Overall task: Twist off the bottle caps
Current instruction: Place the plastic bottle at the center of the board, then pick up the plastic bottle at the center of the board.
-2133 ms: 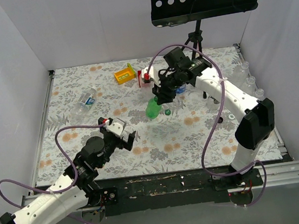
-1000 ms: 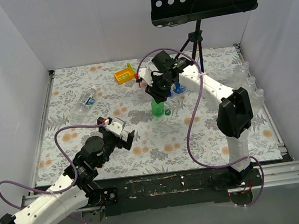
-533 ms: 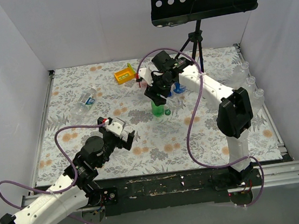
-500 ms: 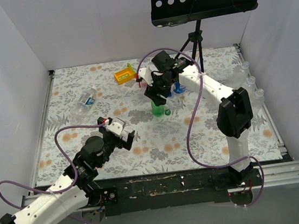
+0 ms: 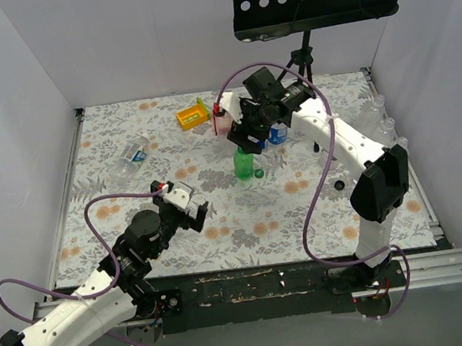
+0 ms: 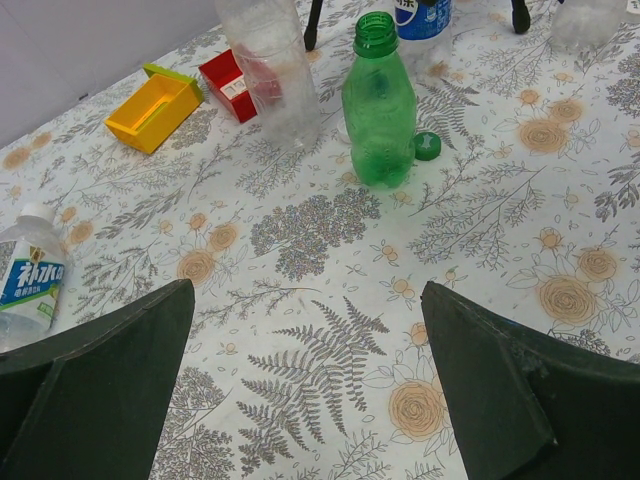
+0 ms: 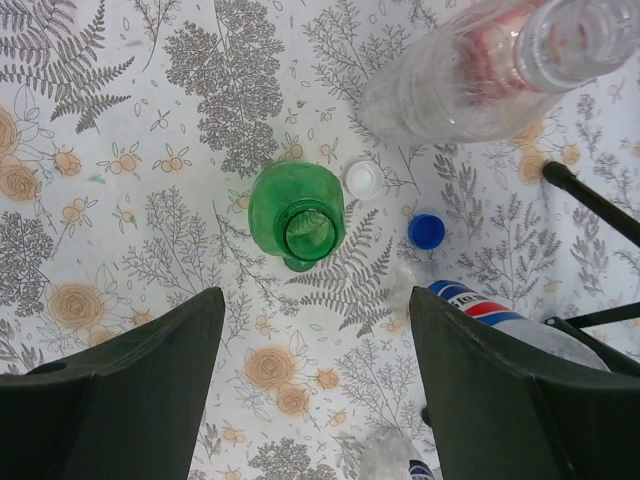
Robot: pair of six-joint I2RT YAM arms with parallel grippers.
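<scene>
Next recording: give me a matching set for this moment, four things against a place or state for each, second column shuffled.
Things:
1 green bottle
2 green cap
3 yellow box
4 right pincer

Places or states:
A open, above the bottle
B next to the red box
C upright, no cap on it
D lying loose by the bottle's base

Pairs: 1-C, 2-D, 3-B, 4-A

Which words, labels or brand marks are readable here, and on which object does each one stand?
"补水": on the blue label of the white-capped bottle; the smaller print below it is unreadable.
On the blue-labelled bottle at the top edge of the left wrist view: white characters cut off, unreadable.
On the red box: white sticker, too small to read.
Nothing else is legible.
</scene>
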